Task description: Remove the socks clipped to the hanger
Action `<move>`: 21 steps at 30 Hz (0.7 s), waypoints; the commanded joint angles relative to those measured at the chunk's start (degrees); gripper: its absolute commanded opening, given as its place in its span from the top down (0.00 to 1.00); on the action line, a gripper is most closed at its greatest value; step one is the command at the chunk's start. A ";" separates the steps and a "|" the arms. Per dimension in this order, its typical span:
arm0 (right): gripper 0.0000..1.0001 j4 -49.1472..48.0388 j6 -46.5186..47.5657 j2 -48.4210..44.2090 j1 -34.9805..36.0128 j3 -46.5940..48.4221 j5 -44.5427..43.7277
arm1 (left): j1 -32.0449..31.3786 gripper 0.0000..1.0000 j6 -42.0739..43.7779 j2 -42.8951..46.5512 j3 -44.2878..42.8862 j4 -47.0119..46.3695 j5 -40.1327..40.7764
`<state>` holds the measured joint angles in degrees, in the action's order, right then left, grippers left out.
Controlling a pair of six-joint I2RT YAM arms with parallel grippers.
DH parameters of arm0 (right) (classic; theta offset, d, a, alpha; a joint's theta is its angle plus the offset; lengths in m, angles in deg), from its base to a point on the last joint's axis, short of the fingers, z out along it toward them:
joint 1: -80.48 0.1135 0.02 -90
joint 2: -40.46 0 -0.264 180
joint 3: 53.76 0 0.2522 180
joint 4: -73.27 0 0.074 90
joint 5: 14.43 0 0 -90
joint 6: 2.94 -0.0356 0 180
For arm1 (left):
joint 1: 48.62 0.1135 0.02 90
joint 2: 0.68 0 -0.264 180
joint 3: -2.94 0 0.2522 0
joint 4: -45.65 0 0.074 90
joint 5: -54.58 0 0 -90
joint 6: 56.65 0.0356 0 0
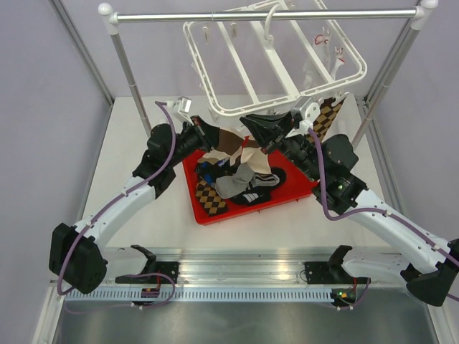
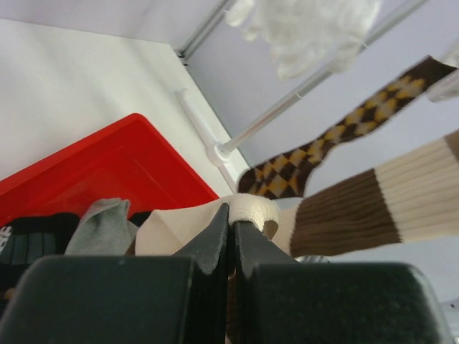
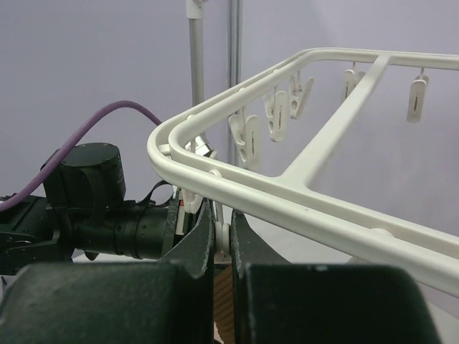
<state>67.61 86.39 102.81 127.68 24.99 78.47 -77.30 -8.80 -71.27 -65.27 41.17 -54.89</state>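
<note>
Red tray (image 1: 290,201) below; my left end effector (image 2: 231,215) grips the striped sock (image 2: 358,208), my right end effector (image 3: 222,229) pinches a hanger clip (image 3: 223,241).

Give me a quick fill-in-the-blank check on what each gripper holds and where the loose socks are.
1. The left gripper is shut on the brown-and-___ striped sock.
2. The right gripper is shut on a ___ of the white hanger.
3. Loose socks lie in the ___ tray.
Missing: cream; clip; red.
</note>
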 commanded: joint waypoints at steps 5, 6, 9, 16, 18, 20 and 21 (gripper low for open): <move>0.99 -0.88 -0.39 0.58 0.26 0.66 -1.05 | 0.21 0.89 1.72 -4.02 0.58 2.68 7.95; 0.99 -0.80 -0.48 0.67 0.26 0.66 -1.05 | 0.21 0.89 2.24 -4.64 0.49 2.68 7.69; 0.99 -0.62 -0.30 1.11 0.26 0.93 -1.23 | 0.12 0.68 3.13 -5.70 1.10 2.60 8.12; 0.99 -0.01 -0.30 2.51 0.17 1.98 -1.23 | -0.14 0.36 5.94 -1.32 9.00 -7.94 10.23; 0.99 0.08 -0.39 2.87 0.26 2.51 -1.05 | -0.14 0.33 6.29 0.87 11.20 -13.11 10.41; 0.99 0.08 -0.48 3.31 0.26 2.86 -1.14 | -0.40 0.32 6.99 1.85 14.19 -16.90 8.93; 0.99 0.17 -0.39 3.39 0.26 2.95 -1.14 | -0.67 0.30 7.34 2.38 14.99 -18.05 8.48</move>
<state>67.91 86.39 105.69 127.68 25.38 78.01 -77.37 -4.78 -71.95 -52.27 33.89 -45.99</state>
